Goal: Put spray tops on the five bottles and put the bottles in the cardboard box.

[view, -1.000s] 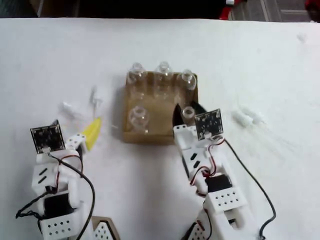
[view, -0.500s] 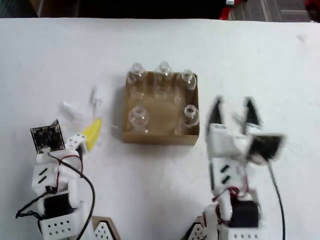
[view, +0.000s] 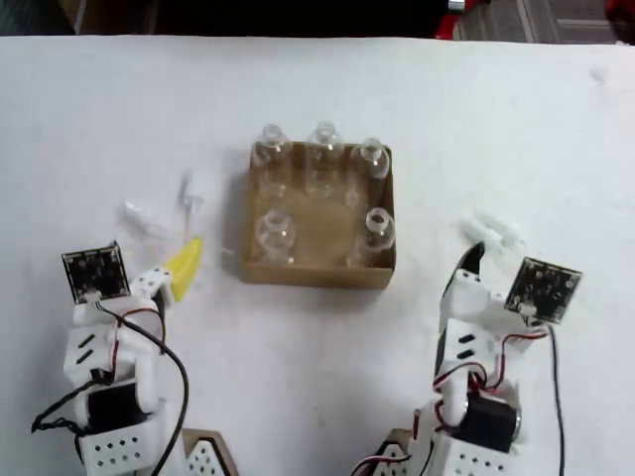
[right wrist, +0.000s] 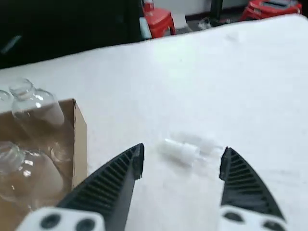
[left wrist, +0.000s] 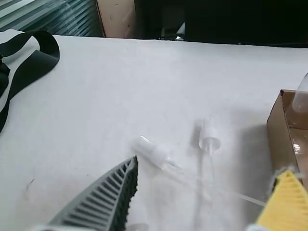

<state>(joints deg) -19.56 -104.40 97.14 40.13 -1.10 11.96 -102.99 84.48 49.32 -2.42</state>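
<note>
The right pincer (right wrist: 183,161) is not at the cardboard box (view: 317,276) any more. A second ago it is over the front right bottle. Now it sits off to the right side, low over the table (view: 397,89), and it points at a little spray top (right wrist: 180,148) lying there. Its two black jaws are wide apart and hold nothing, with the top just past the gap between them. I think this means the arm is going for a top next (none is on a bottle yet). The left arm stays where it is.

All five bottles (view: 323,139) stand in the box, three at the back and two at the front, with open necks.

The left pincer (left wrist: 204,175) is wide too and holds nothing. One jaw is grey with ridges and one is yellow. Two more spray tops (left wrist: 154,150) lie on the table just in front of it, each with a thin see-through tube.

The bottles are clear, round and shiny. The tops are small and see-through, so they are hard to spot on the white table. The box is brown with thin, flat walls.
</note>
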